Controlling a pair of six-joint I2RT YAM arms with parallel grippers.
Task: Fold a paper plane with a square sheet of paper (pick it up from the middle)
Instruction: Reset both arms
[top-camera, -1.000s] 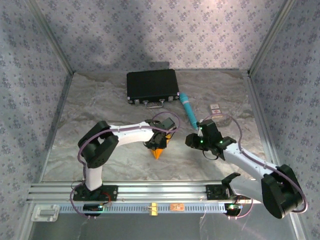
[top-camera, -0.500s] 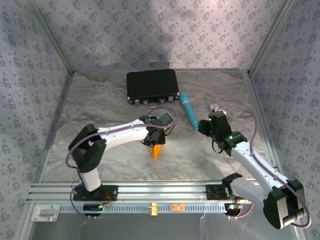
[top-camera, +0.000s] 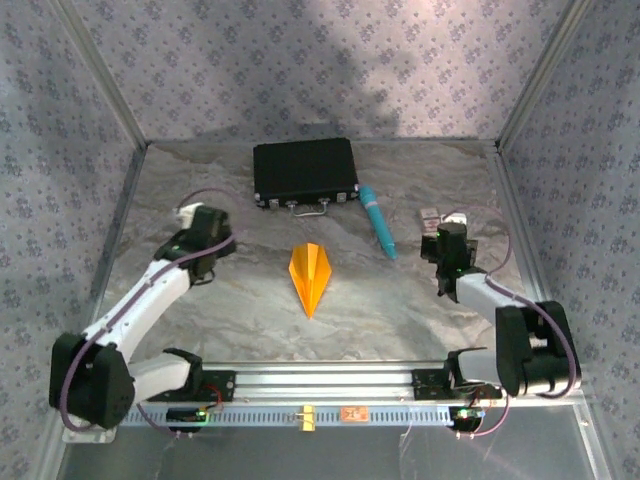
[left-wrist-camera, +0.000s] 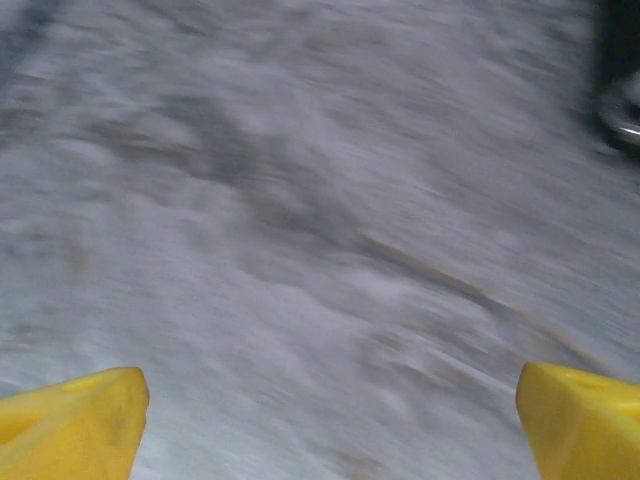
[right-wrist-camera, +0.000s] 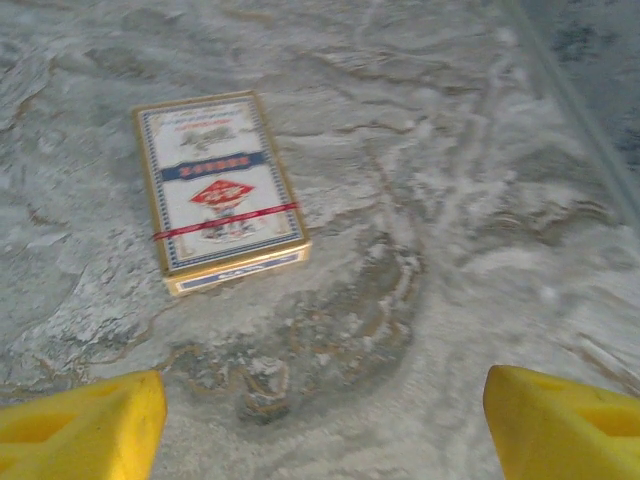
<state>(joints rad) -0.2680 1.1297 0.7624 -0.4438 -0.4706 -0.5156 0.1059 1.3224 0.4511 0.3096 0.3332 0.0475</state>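
Now left gripper (left-wrist-camera: 328, 400): wide open, empty, pulled back to the left.
paper plane (top-camera: 310, 277): folded, let go, alone on the table (top-camera: 400, 300).
right gripper (right-wrist-camera: 322, 400): wide open, empty, pulled back.
task: I think it's done.

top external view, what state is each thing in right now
orange-yellow folded paper plane, folded to a dart, lying flat, free of both grippers
black rectangular case, shut
teal pen-like tube, lying flat
patterned card box, lying flat
left gripper, open, empty
right gripper, open, empty
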